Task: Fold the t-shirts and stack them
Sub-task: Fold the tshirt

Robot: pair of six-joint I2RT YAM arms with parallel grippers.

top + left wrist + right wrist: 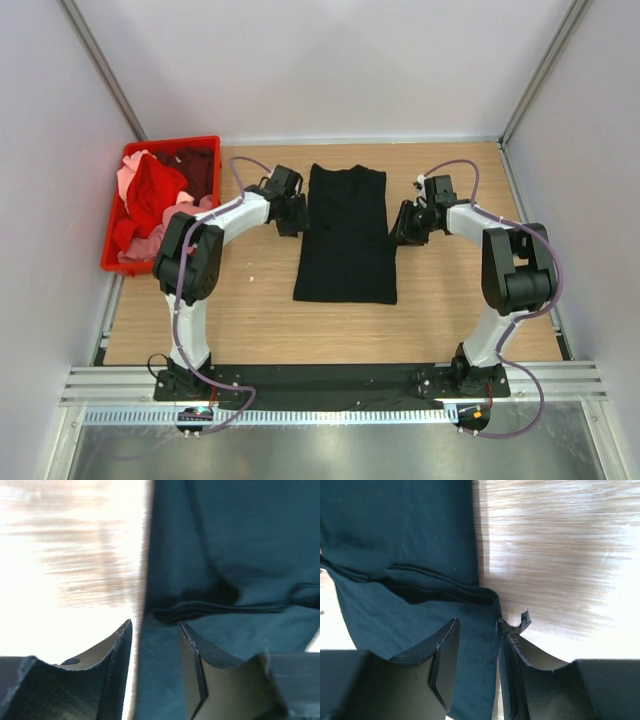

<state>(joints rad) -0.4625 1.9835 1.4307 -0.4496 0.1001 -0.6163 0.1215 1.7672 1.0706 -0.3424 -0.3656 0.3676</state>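
T-shirts, read left to right, as I see them from the remote station. Far left: a red crate stands on the wooden table beside the left wall; heaped in it are a pink t-shirt, a red t-shirt on top of the heap, and a dark maroon t-shirt toward the crate's far right corner.

Left of centre: the left gripper sits low over the wood, just beside the left edge of the black t-shirt; in its wrist view the fingers stand spread with a clear gap and pinch nothing; the shirt's edge runs up through that gap, with bare wood on one side and dark cloth on the other.

Centre: the black t-shirt lies flat on the table, well apart from the crate; it forms a long narrow panel, its narrower end away from the arm bases and its near hem slightly wider; both wrist views show a doubled fold of cloth lying across it just ahead of the fingertips.

Right of centre: the right gripper sits low, just beside the shirt's right edge; its fingers are likewise parted and grip nothing, with the cloth edge lying beneath the gap; a small curled dark scrap stands up at one fingertip; I cannot tell what it is.
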